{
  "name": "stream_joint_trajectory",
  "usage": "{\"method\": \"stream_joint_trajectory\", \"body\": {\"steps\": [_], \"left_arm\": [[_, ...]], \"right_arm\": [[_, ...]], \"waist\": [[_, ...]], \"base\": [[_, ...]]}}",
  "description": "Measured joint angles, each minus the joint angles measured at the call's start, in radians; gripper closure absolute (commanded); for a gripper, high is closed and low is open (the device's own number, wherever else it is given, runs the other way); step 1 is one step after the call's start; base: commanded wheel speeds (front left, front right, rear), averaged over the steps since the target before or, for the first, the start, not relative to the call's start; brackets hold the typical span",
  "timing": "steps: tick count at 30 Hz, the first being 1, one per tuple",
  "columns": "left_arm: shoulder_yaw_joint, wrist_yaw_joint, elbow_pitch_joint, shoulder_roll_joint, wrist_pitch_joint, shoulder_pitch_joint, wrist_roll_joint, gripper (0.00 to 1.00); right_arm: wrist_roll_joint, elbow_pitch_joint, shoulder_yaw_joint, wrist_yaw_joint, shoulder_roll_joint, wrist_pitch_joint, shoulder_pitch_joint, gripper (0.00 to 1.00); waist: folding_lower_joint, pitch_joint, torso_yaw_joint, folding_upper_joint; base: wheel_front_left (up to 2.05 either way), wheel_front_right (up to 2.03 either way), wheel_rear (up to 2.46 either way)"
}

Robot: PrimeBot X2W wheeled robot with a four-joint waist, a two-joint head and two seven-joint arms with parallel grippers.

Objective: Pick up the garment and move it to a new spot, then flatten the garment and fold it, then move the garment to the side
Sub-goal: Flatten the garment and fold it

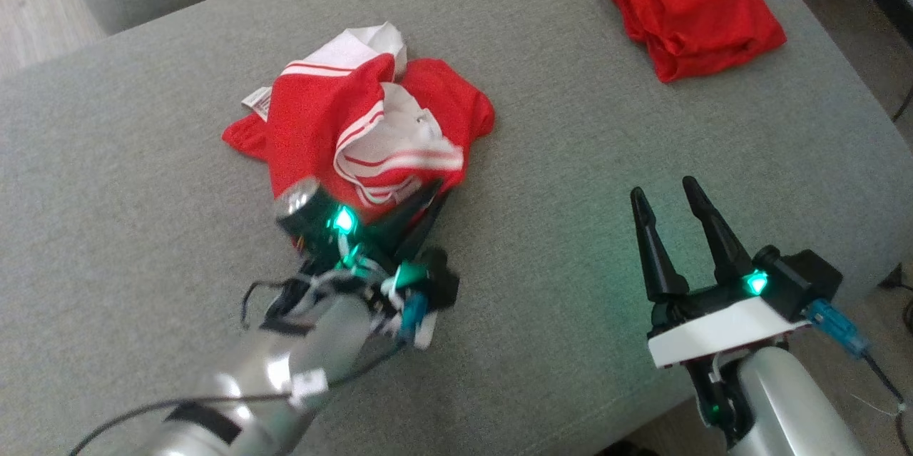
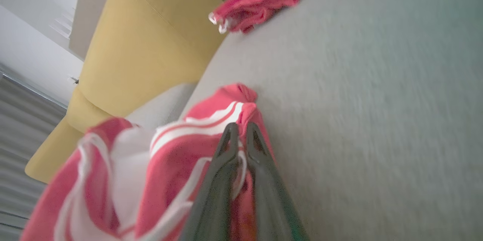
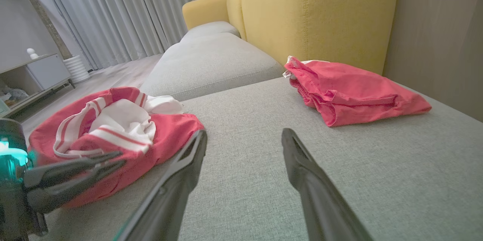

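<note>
Head view: claw (image 1: 435,193) tight on garment (image 1: 314,110)

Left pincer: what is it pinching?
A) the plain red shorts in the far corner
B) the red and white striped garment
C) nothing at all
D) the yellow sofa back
B: the left pincer has its two dark fingers pressed together on a fold of the red and white striped garment.
</note>
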Motion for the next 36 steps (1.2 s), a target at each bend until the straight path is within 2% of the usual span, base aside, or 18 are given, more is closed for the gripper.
{"method": "stream_joint_trajectory", "body": {"steps": [3, 6, 9, 14, 17, 22, 25, 27, 29, 30, 33, 34, 35, 36], "left_arm": [[0.045, -0.05, -0.077, -0.012, -0.023, -0.028, -0.083, 1.0], [0.134, -0.098, -0.151, -0.028, -0.029, -0.099, -0.206, 1.0], [0.201, -0.147, -0.211, -0.034, -0.033, -0.219, -0.283, 1.0], [0.294, -0.2, -0.281, -0.051, -0.038, -0.446, -0.369, 1.0], [0.356, -0.203, -0.316, -0.056, -0.04, -0.556, -0.416, 1.0], [0.509, -0.149, -0.384, -0.075, -0.041, -0.599, -0.595, 1.0], [0.585, -0.126, -0.417, -0.073, -0.029, -0.48, -0.701, 1.0], [0.607, -0.114, -0.442, -0.054, -0.021, -0.304, -0.737, 1.0], [0.637, -0.101, -0.451, -0.037, -0.012, -0.072, -0.784, 1.0], [0.663, -0.086, -0.445, -0.026, -0.012, 0.184, -0.84, 1.0], [0.678, -0.087, -0.412, -0.024, -0.012, 0.489, -0.9, 1.0], [0.679, -0.091, -0.407, -0.026, -0.013, 0.554, -0.914, 0.91], [0.677, -0.099, -0.405, -0.027, -0.014, 0.597, -0.923, 0.08], [0.678, -0.109, -0.406, -0.029, -0.016, 0.622, -0.933, 0.0]], "right_arm": [[0.0, 0.007, 0.001, 0.0, 0.004, 0.0, 0.0, 0.0], [0.0, 0.01, 0.008, 0.0, 0.012, 0.0, 0.0, 0.0], [0.0, 0.012, 0.019, 0.0, 0.016, 0.0, 0.001, 0.0], [0.0, 0.02, 0.028, 0.0, 0.018, 0.0, 0.004, 0.0], [0.0, 0.021, 0.026, 0.0, 0.018, 0.0, 0.018, 0.0], [-0.01, 0.024, 0.02, 0.0, 0.017, 0.0, 0.058, 0.0], [-0.012, 0.023, 0.013, 0.0, 0.016, 0.0, 0.066, 0.0], [-0.012, 0.023, 0.006, 0.0, 0.016, 0.0, 0.069, 0.0], [-0.019, 0.022, -0.005, 0.0, 0.014, 0.0, 0.078, 0.0], [-0.021, 0.022, -0.012, 0.0, 0.012, 0.0, 0.093, 0.0], [-0.021, 0.022, -0.016, 0.0, 0.005, 0.0, 0.107, 0.0], [-0.021, 0.022, -0.018, 0.0, 0.002, 0.0, 0.107, 0.0], [-0.021, 0.021, -0.02, 0.0, -0.003, 0.0, 0.106, 0.0], [-0.021, 0.021, -0.021, 0.0, -0.009, 0.0, 0.107, 0.0]], "waist": [[0.0, -0.009, -0.005, 0.0], [0.0, -0.021, -0.015, 0.0], [0.0, -0.03, -0.024, 0.0], [0.0, -0.044, -0.031, 0.0], [0.0, -0.058, -0.025, 0.0], [-0.0002, -0.092, 0.003, 0.0], [-0.0002, -0.109, 0.031, 0.0], [-0.0001, -0.118, 0.053, 0.0], [0.0, -0.124, 0.076, 0.0], [-0.0001, -0.127, 0.101, 0.0], [-0.0001, -0.126, 0.14, 0.0], [-0.0001, -0.124, 0.153, 0.0], [-0.0001, -0.123, 0.165, 0.0], [-0.0001, -0.121, 0.178, 0.0]], "base": [[0.0, 0.0, 0.0], [0.0, 0.0, 0.0], [0.0, 0.0, 0.0], [0.0, 0.0, 0.0], [0.0, 0.0, 0.0], [0.0, 0.0, 0.0], [0.0, 0.0, 0.0], [0.0, 0.0, 0.0], [0.0, 0.0, 0.0], [0.0, 0.0, 0.0], [0.0, 0.0, 0.0], [0.0, 0.0, 0.0], [0.0, 0.0, 0.0], [0.0, 0.0, 0.0]]}}
